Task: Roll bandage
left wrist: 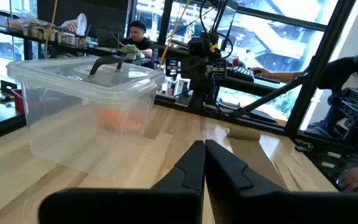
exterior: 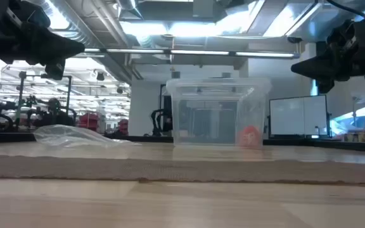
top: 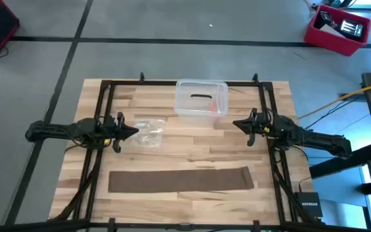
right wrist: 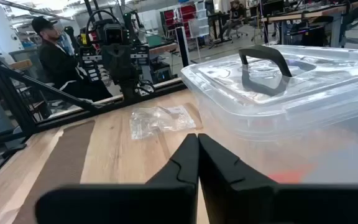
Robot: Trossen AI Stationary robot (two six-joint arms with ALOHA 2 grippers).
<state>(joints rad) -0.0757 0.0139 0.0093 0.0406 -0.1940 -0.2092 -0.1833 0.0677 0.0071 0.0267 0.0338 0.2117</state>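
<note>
The bandage [top: 180, 179] is a long dark brown strip lying flat and unrolled along the table's near side; it also shows in the low view [exterior: 182, 170] and in the right wrist view [right wrist: 55, 165]. My left gripper [top: 134, 131] hovers shut above the table's left part, beside the clear plastic bag [top: 149, 131]. My right gripper [top: 236, 123] hovers shut above the right part, near the clear box [top: 201, 98]. Both are clear of the bandage, on its far side.
The clear plastic box with a dark handle and an orange thing inside stands at the table's far middle [exterior: 219, 113]. The small clear plastic bag lies left of centre [right wrist: 159, 118]. Black frame rails [top: 102, 116] run along the table's left and right sides. People show beyond the table.
</note>
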